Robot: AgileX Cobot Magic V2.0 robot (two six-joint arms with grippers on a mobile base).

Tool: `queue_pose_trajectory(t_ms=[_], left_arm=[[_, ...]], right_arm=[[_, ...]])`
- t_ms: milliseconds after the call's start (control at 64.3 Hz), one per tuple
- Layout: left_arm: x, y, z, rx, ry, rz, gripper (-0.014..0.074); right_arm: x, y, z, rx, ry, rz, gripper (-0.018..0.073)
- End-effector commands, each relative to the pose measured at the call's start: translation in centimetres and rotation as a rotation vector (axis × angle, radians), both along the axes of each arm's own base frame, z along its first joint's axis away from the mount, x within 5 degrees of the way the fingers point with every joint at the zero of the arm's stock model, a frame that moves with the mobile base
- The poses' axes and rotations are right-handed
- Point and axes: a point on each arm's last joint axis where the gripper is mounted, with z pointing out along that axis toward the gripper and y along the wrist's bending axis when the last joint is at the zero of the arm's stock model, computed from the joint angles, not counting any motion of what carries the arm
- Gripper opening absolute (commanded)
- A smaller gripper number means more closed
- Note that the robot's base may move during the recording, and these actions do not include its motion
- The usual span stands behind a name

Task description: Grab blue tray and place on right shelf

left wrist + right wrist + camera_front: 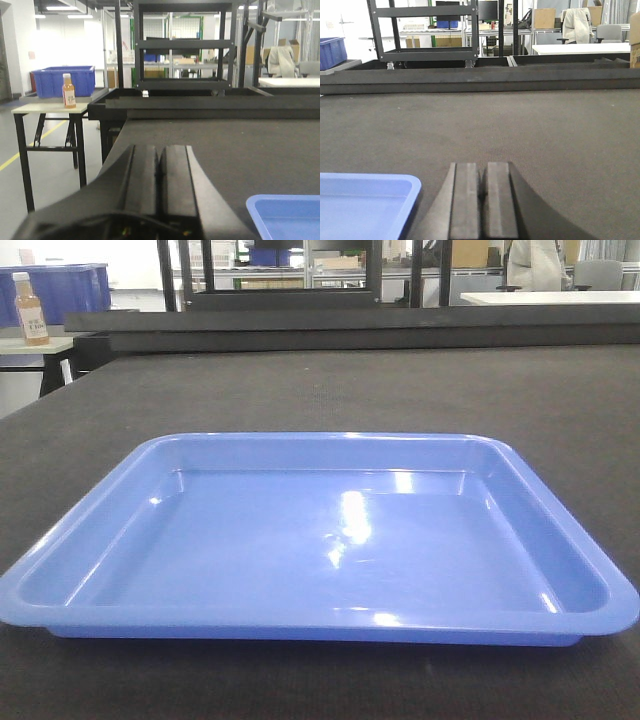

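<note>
A wide, shallow blue tray lies empty and flat on a dark grey table, close to the camera and centred in the front view. The left gripper sits low over the table to the tray's left, its two black fingers pressed together on nothing. Only one tray corner shows, at the lower right of the left wrist view. The right gripper sits likewise on the tray's right side, fingers together and empty. Neither touches the tray. The right shelf is not in view.

The step in hand looks like the approach to a grasp. Each gripper would need to part its fingers, then close on the flared rim at opposite sides. Closing evenly should lift the glossy tray level rather than letting it tip or slip.
</note>
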Motion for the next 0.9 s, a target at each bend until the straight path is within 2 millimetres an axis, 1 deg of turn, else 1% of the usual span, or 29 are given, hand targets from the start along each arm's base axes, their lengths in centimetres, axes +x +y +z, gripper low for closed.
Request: queue_pose_trajectory(t_ms=[0,62,140,233,326,451,528,668,793,886], left_arm=[[-0.1,0.0,2.9,-0.003,0.019,-0.001,-0.0048],[0.0,0.0,4.4,0.002,0.098,-0.003,-0.0048],[0.6,-0.1,5.3,0.012,0.227,-0.006,-0.0048],[1.9,-0.2,6.1,0.025,0.418,-0.010,-0.0048],[3.5,-0.4,6.1,0.029,0.624,-0.021,-0.0048],[5.6,-0.9,6.0,-0.002,0.797,-0.051,-0.0048],[6.5,-1.3,5.8,-0.042,0.855,-0.079,-0.0048],[8.2,-1.8,5.1,-0.099,0.905,-0.107,-0.0048],[9.9,-2.1,4.6,-0.148,0.920,-0.117,-0.0048],[11.0,-2.4,4.4,-0.179,0.972,-0.132,-0.0041]], right_arm=[[0.1,0.0,3.2,-0.012,-0.005,-0.006,0.0052],[1.1,0.0,4.1,-0.014,0.096,-0.002,0.0052],[2.2,0.0,5.3,-0.015,0.198,0.004,0.0052],[4.3,0.1,6.2,-0.016,0.381,0.012,0.0052],[6.6,0.1,6.4,-0.017,0.575,0.021,0.0052],[8.9,0.1,6.7,-0.018,0.748,0.029,0.0052],[10.2,0.1,6.4,-0.017,0.821,0.032,0.0052],[11.4,0.2,5.4,-0.009,0.905,0.037,0.0052],[12.0,0.4,4.7,0.011,0.965,0.052,0.0052],[12.3,0.4,4.2,0.036,1.021,0.049,0.0052]])
